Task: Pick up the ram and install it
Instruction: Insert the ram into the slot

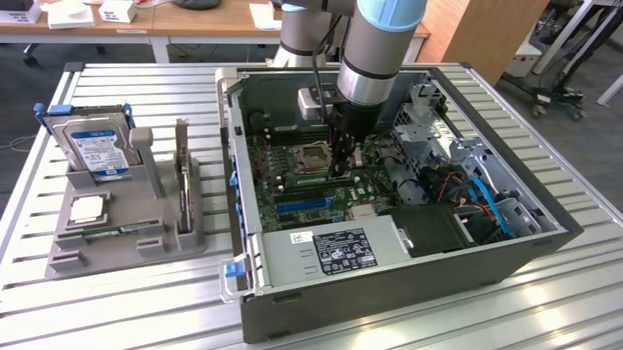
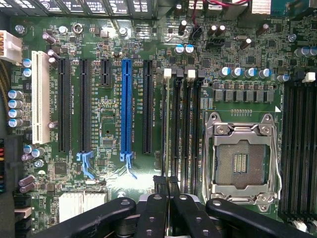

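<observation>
So here's where we're at: the arm is reaching down into the open computer case (image 1: 389,284), and the gripper (image 1: 341,171) sits low over the board in the middle of the case, right next to the empty processor socket (image 1: 309,154). From the wrist camera we see the fingertips (image 2: 166,181) pressed together, closed tight at the end of the black memory slots (image 2: 183,124) beside the socket (image 2: 240,158). We can't tell if anything thin is pinched between them. A green ram stick (image 1: 122,230) lies flat in the grey holder (image 1: 107,251) outside the case, on the exterior view's left of it and well apart from the gripper. Inside the case there's also a pale green strip (image 1: 309,178) just beside the fingertips, and it's a ram stick in a memory slot. A hard drive (image 1: 98,146) stands in that same holder.
</observation>
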